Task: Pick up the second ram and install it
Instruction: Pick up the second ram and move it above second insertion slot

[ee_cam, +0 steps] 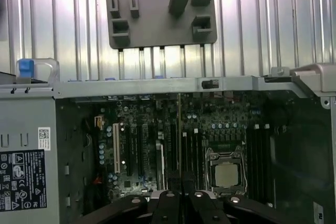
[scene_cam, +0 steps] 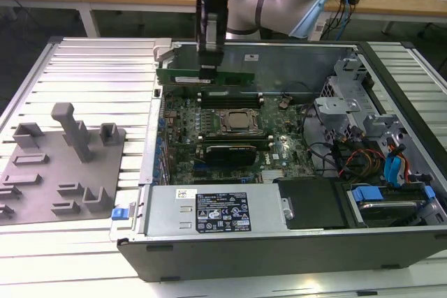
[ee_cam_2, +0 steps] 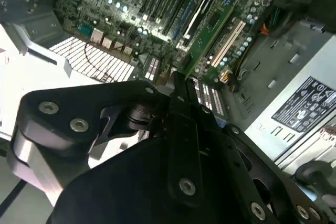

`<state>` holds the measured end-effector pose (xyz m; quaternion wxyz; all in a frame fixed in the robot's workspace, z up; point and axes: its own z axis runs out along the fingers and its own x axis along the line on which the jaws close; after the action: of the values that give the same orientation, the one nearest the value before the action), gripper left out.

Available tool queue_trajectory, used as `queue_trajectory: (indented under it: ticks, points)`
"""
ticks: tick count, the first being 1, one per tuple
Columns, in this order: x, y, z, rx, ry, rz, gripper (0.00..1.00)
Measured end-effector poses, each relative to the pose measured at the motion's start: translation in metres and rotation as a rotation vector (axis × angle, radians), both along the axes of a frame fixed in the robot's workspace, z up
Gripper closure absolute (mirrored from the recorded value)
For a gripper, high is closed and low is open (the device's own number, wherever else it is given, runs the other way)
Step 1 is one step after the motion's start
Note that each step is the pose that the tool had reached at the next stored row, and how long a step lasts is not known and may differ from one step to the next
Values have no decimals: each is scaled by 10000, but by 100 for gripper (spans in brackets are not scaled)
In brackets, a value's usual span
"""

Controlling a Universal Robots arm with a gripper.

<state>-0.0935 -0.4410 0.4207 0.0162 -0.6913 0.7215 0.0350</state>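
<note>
While the hand [scene_cam: 209, 72] grips the second ram [scene_cam: 237, 75], the stick hangs well above the board, not yet lined up with the far slots.

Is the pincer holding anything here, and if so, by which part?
Yes. The pincer holds the second ram, gripped at its upper long edge near mid-length, with the stick level above the open computer case.

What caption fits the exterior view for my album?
The gripper holds the second ram above the open computer's motherboard.
</note>
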Motion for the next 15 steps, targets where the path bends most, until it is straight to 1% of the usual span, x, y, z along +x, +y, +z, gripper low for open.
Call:
queue_trajectory:
  ticks: [2,3,5,6,8,10,11,13,15]
  points:
    - [62,0,-15,-1,8,2,87]
    - [113,0,-28,-1,17,0,87]
    - [179,1,-55,-1,30,0,87]
    - [236,1,-82,11,39,-15,87]
    - [292,3,-114,39,43,-61,87]
    - [396,27,-170,32,53,-83,87]
    - [426,36,-186,30,55,-88,87]
    - [513,57,-237,28,67,-97,87]
    - [553,63,-273,29,73,-98,87]
